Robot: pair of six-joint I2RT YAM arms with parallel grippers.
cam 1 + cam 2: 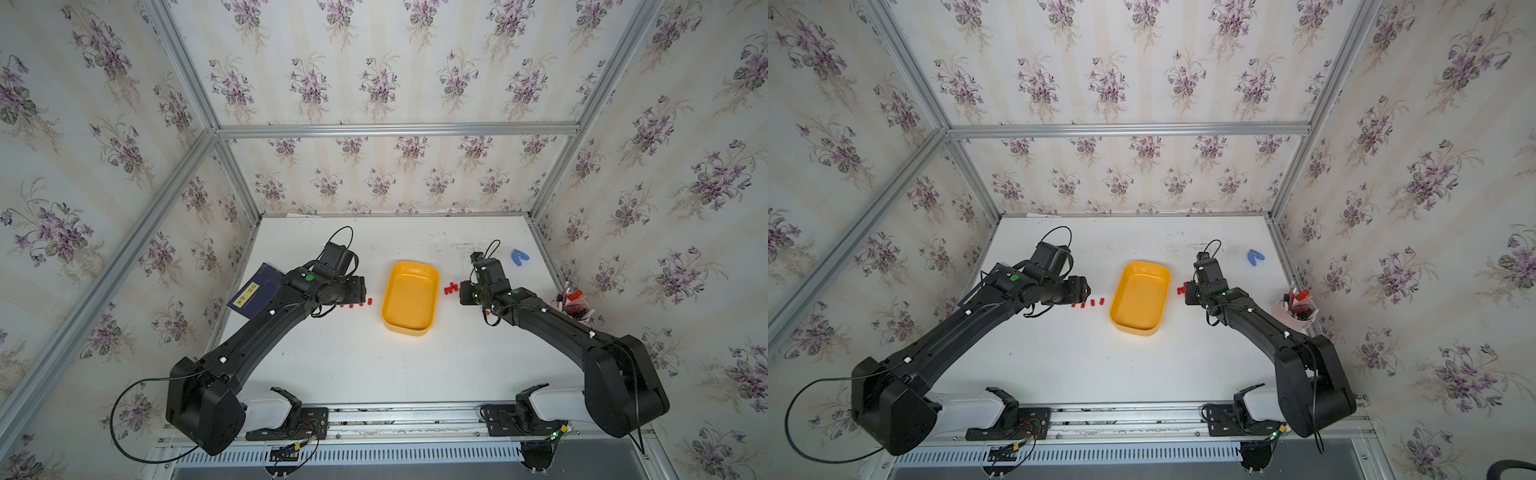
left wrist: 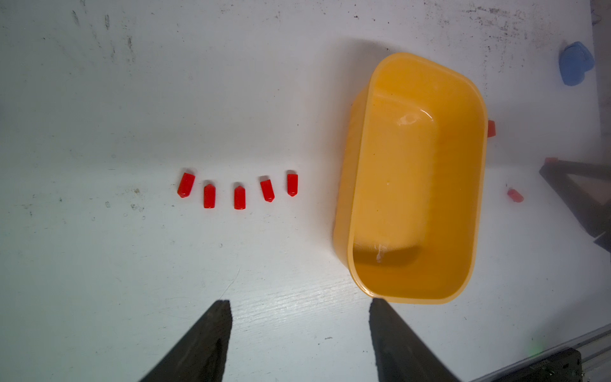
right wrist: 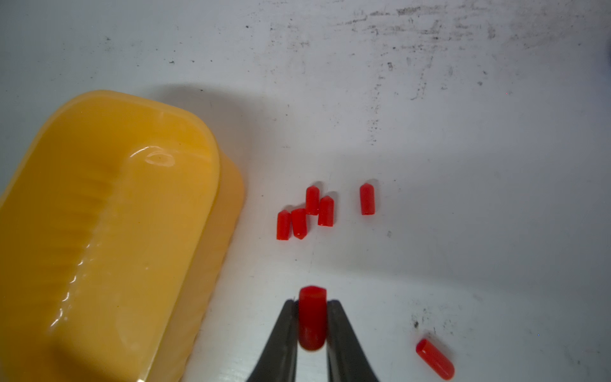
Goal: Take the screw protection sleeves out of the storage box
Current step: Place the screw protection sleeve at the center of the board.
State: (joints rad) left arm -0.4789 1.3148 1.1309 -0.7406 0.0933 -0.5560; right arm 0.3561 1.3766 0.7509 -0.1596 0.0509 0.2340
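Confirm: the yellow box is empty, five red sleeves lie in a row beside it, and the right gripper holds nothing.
Not quite: the right gripper is shut on a red sleeve, as the right wrist view shows. The rest stands.

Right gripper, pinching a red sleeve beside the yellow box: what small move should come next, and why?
Probably lower it a little and open the jaws. The right gripper is shut on one sleeve, outside the storage box, which looks empty, and over bare table near the loose sleeves lying there.
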